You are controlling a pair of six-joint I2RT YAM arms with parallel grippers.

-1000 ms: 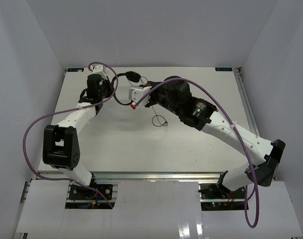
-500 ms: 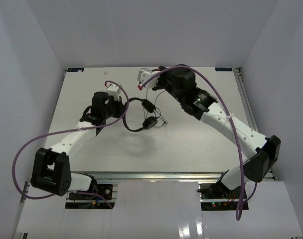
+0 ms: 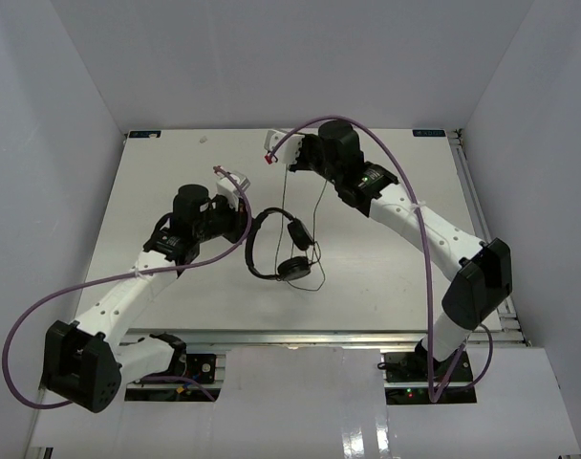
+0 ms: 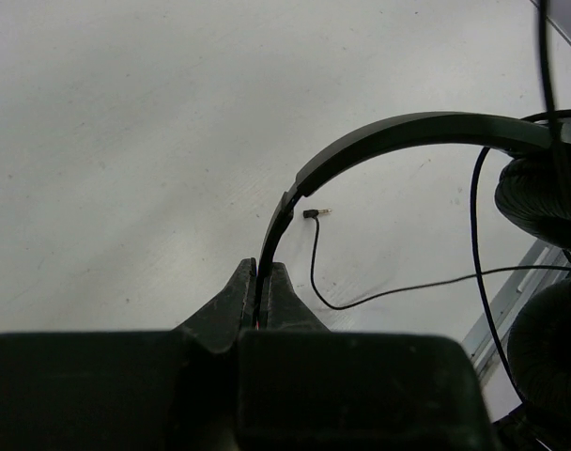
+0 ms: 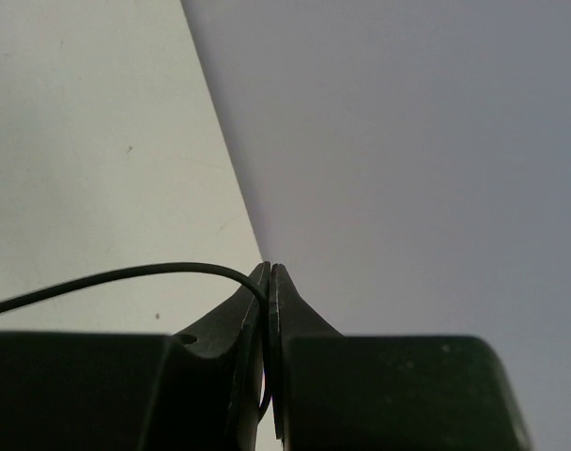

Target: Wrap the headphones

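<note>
The black headphones (image 3: 296,232) hang just above the table's middle, headband on the left and both ear cups on the right. My left gripper (image 3: 245,223) is shut on the middle of the thin headband (image 4: 398,132), with the ear cups (image 4: 541,193) to the right in the left wrist view. The cord's plug (image 4: 314,213) lies on the table below. My right gripper (image 3: 269,158) is raised near the back wall and shut on the thin black cord (image 5: 126,274). The cord (image 3: 320,206) runs down from it to the ear cups.
The white table (image 3: 157,191) is boxed in by grey walls at the left, back and right. Thick purple cables (image 3: 419,229) loop along both arms. A metal rail (image 3: 467,182) edges the table's right side.
My left gripper has carried the headphones from the back left toward the table's middle. My right gripper has swung down and back with the cord, drawing it out longer.
</note>
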